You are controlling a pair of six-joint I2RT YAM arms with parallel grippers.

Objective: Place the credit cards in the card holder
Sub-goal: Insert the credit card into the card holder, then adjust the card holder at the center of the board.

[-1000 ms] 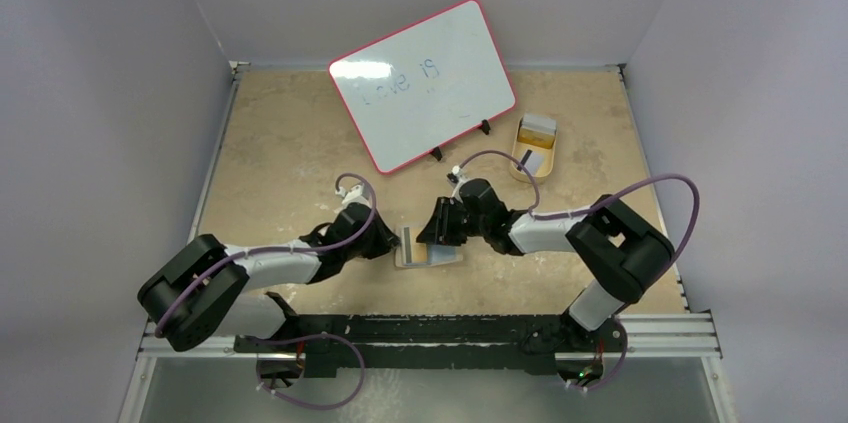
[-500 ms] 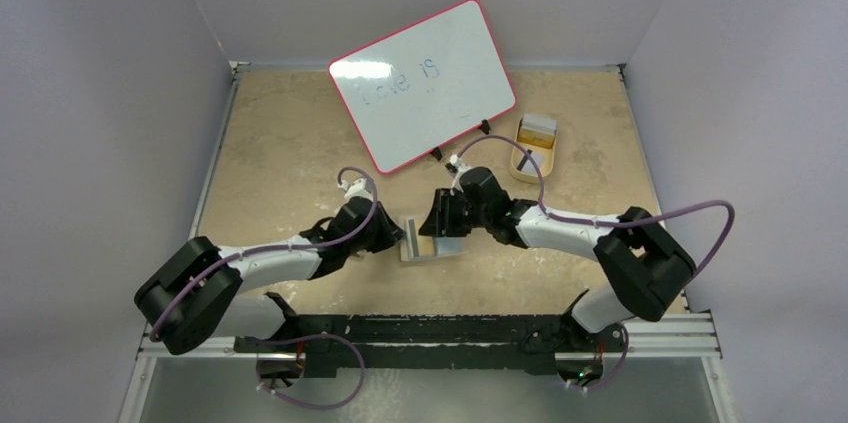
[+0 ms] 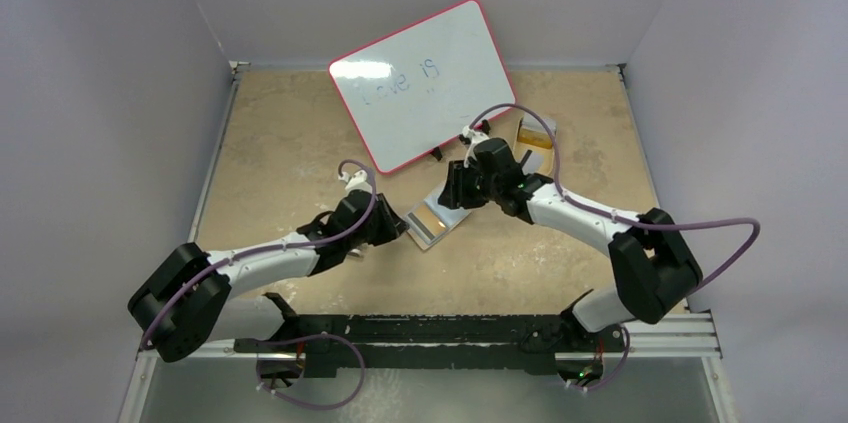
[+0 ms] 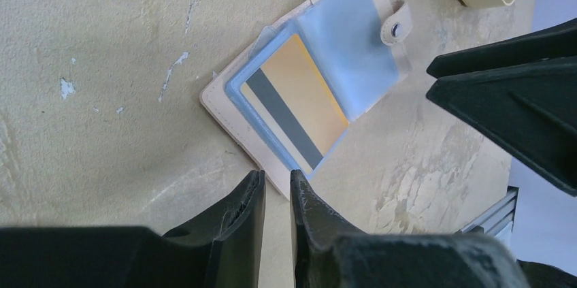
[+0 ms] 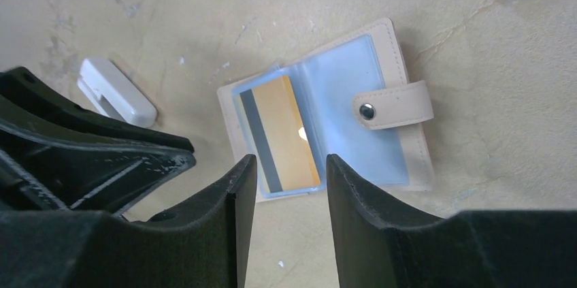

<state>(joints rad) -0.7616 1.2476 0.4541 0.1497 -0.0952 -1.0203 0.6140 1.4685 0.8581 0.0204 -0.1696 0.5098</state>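
The card holder [image 3: 432,224] lies open and flat on the table, a beige wallet with clear blue sleeves and a snap tab [image 5: 393,106]. An orange credit card [image 4: 299,97] with a dark stripe sits inside its left sleeve [image 5: 282,131]. My left gripper [image 4: 277,178] hovers just off the wallet's near corner, its jaws a narrow slit apart with nothing between them. My right gripper [image 5: 291,162] hangs above the wallet's other edge, open and empty. Neither gripper touches the wallet.
A tan oval tray [image 3: 535,148] with pale flat pieces inside stands behind the right arm. A red-rimmed whiteboard [image 3: 420,83] leans on its stand at the back. A small white block [image 5: 116,94] lies beside the left gripper's fingers [image 5: 102,158].
The wallet, earlier already open between both grippers, now lies open and turned at a slant. The left gripper has let go and parted slightly. The right gripper has pulled back toward the whiteboard.
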